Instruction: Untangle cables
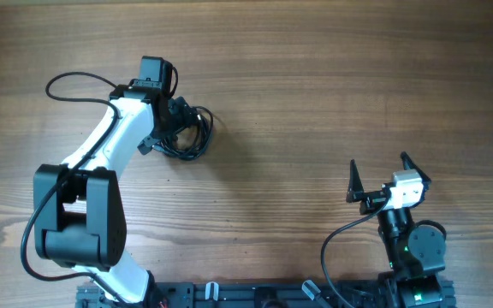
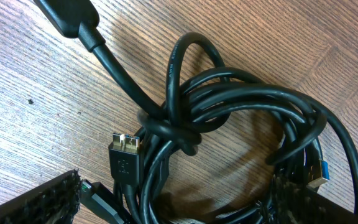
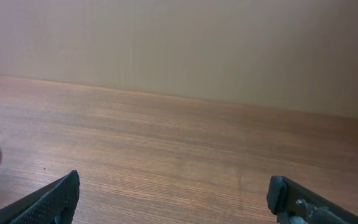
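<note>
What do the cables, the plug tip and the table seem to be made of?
The cables: probably a rubber or soft plastic sheath, black, slightly glossy; light glints along the bends. The plug tip: likely metal, silver and shiny. The table: wood or wood-look laminate, matte; grain lines show, but which one I cannot tell.

From above, the left gripper (image 1: 175,128) sits over the cables (image 1: 199,133), hiding much of the coil. In its own camera, its fingers (image 2: 42,202) and the coil's lower loops run off the bottom edge, and one plug (image 2: 73,15) off the top. The right gripper (image 3: 174,186) shows only cropped fingers (image 3: 55,199) in its own camera.
</note>
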